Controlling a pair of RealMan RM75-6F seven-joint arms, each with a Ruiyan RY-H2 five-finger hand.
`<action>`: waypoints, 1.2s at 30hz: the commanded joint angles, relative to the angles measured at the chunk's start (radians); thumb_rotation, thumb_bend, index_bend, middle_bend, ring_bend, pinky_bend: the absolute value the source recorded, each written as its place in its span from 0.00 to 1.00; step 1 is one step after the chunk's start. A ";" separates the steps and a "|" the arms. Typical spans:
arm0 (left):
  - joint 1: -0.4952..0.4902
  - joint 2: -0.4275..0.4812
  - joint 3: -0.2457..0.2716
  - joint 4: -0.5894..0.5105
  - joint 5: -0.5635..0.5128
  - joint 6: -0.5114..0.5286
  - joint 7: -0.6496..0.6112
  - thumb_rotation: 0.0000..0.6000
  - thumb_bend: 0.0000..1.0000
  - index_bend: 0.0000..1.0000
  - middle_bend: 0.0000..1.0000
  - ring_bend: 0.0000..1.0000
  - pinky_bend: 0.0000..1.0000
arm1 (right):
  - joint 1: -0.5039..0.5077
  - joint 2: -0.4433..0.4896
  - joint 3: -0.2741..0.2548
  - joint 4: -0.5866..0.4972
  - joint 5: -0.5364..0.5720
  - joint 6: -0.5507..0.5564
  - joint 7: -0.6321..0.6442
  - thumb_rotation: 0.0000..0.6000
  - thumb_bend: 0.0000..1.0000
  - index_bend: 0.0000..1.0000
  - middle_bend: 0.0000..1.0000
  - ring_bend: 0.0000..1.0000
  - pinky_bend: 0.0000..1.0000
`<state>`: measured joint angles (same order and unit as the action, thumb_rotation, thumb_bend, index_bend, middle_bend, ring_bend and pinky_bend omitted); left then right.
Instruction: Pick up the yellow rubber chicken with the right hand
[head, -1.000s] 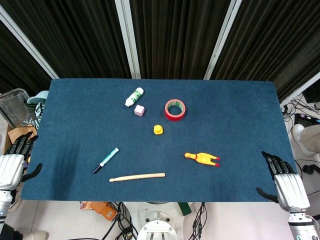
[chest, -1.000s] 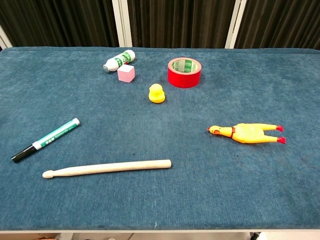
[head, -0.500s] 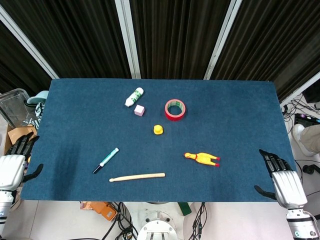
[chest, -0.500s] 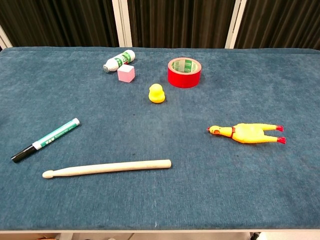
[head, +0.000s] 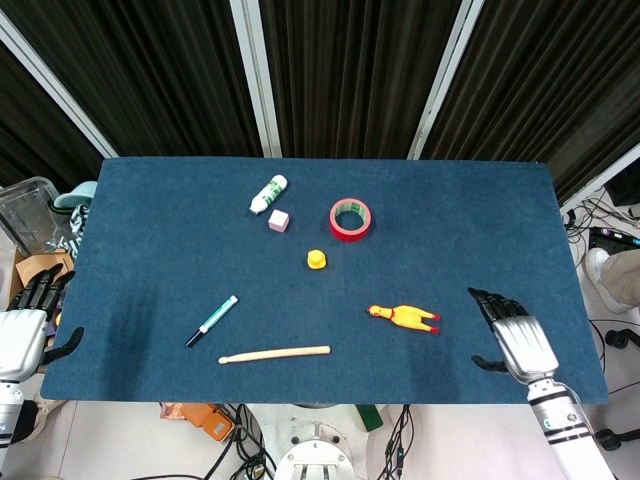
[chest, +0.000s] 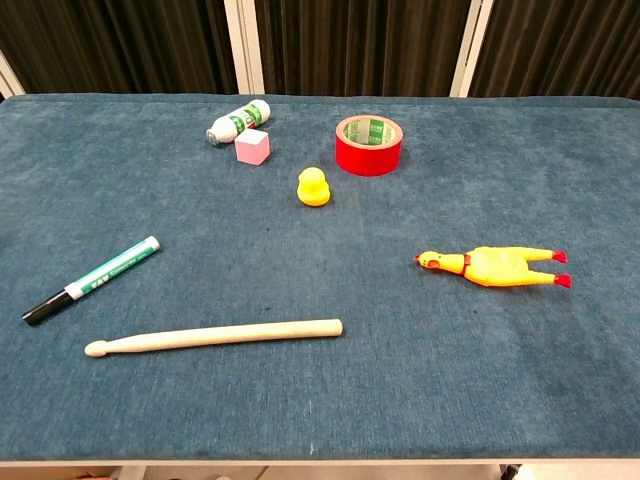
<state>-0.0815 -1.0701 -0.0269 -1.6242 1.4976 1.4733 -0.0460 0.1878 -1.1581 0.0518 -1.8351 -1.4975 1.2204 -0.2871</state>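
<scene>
While the right hand hovers with fingers spread and nothing in it, it stands near the red feet of the yellow rubber chicken, probably to reach it sideways. That toy lies flat on the blue table, apart from the wooden drumstick, so a grasp looks unobstructed. At the table's far left edge the left hand waits, fingers apart.

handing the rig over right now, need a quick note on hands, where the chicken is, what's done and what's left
Right hand: open, holding nothing, over the table's near right part, to the right of the chicken and apart from it.
Left hand: open, holding nothing, off the table's left edge.
Yellow rubber chicken: lying flat on the blue table, head toward the left, red feet toward the right hand, nothing touching it.
Done: no contact, no grasp yet.
Left: bring the right hand over the chicken, close the fingers on its body, lift.
</scene>
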 joint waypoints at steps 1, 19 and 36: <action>0.000 0.000 0.000 0.000 0.002 0.001 0.001 1.00 0.30 0.10 0.00 0.02 0.18 | 0.063 -0.070 0.038 0.040 0.074 -0.070 -0.059 1.00 0.18 0.16 0.22 0.27 0.29; -0.002 0.004 -0.001 0.003 0.000 -0.005 -0.009 1.00 0.30 0.10 0.00 0.02 0.18 | 0.209 -0.279 0.071 0.193 0.183 -0.170 -0.141 1.00 0.18 0.37 0.34 0.44 0.43; 0.000 0.008 0.000 -0.001 -0.001 -0.004 -0.010 1.00 0.30 0.10 0.00 0.02 0.18 | 0.250 -0.351 0.051 0.246 0.245 -0.178 -0.160 1.00 0.18 0.42 0.39 0.48 0.50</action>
<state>-0.0813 -1.0625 -0.0268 -1.6246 1.4963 1.4694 -0.0566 0.4352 -1.5034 0.1015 -1.5941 -1.2581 1.0403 -0.4457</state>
